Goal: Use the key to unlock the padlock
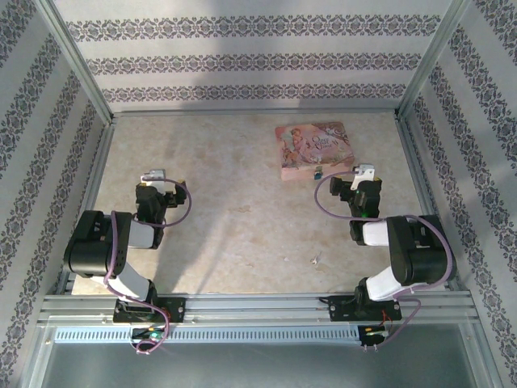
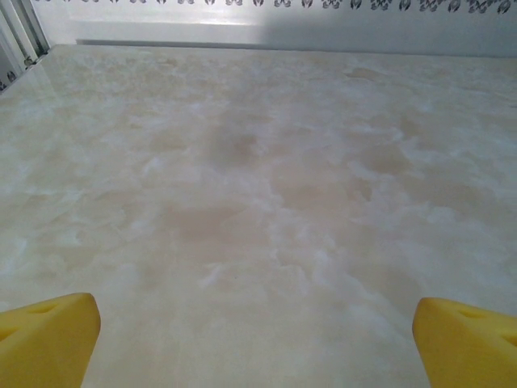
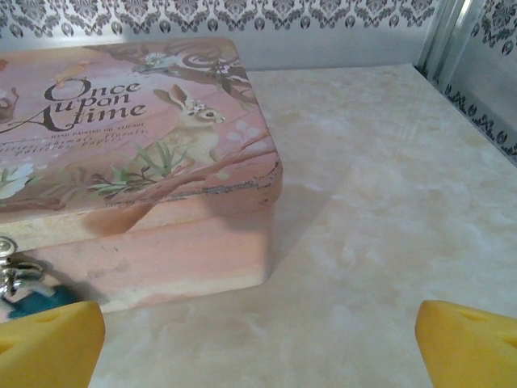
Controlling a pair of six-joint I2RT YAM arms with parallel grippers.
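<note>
The padlock (image 1: 318,172), tiny with a dark blue body and silvery shackle, hangs at the front edge of the pink illustrated box (image 1: 315,149). In the right wrist view the padlock (image 3: 28,293) sits at the bottom left against the box (image 3: 145,162), just past my left fingertip (image 3: 48,343). My right gripper (image 1: 363,175) stands open just right of the padlock, and nothing lies between the fingers of the right gripper (image 3: 258,356). The key (image 1: 315,260) is a pale speck on the table nearer the arms. My left gripper (image 1: 166,183) is open over bare table at the left; the left gripper (image 2: 254,347) holds nothing.
The marbled beige table (image 1: 242,218) is walled by patterned panels on three sides, with metal frame posts (image 1: 420,81) at the back corners. The box lies at the back right. A metal rail (image 1: 258,307) runs along the near edge by the arm bases.
</note>
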